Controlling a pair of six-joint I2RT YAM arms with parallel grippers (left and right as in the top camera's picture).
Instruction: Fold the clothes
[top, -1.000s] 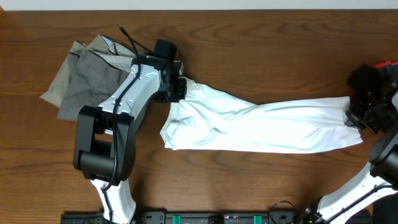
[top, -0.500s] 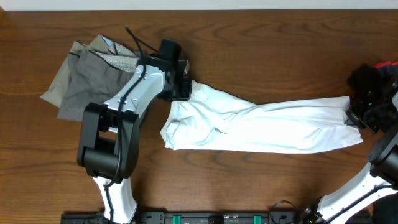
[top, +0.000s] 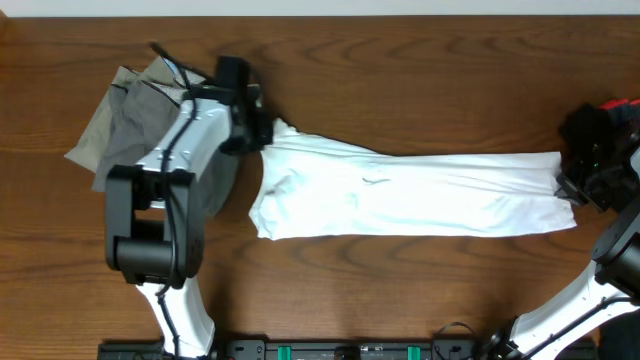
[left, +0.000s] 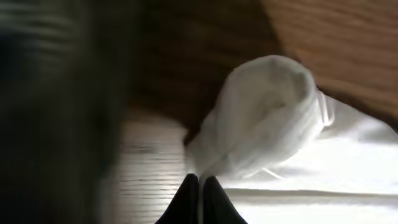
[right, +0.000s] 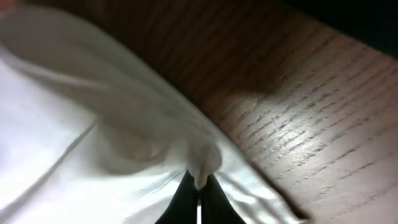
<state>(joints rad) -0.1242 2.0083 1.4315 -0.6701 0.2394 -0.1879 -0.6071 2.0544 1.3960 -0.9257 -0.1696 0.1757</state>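
Observation:
The white T-shirt (top: 410, 195) lies stretched in a long band across the table between my two grippers. My left gripper (top: 262, 133) is shut on its left top corner; the left wrist view shows the pinched white fabric (left: 261, 118) above the closed fingertips (left: 200, 182). My right gripper (top: 572, 190) is shut on the shirt's right end; the right wrist view shows a fold of white cloth (right: 124, 112) caught between the fingertips (right: 199, 186). The grey-khaki trousers (top: 130, 125) lie crumpled at the far left, partly under my left arm. A black garment (top: 590, 125) sits at the right edge.
The brown wooden table (top: 400, 70) runs to a pale wall along the back edge. A red item (top: 622, 103) peeks out by the black garment at the far right. The arm bases stand at the front edge.
My left gripper has moved left and slightly back with the shirt corner, pulling the shirt straighter and flatter. The right gripper has stayed in place.

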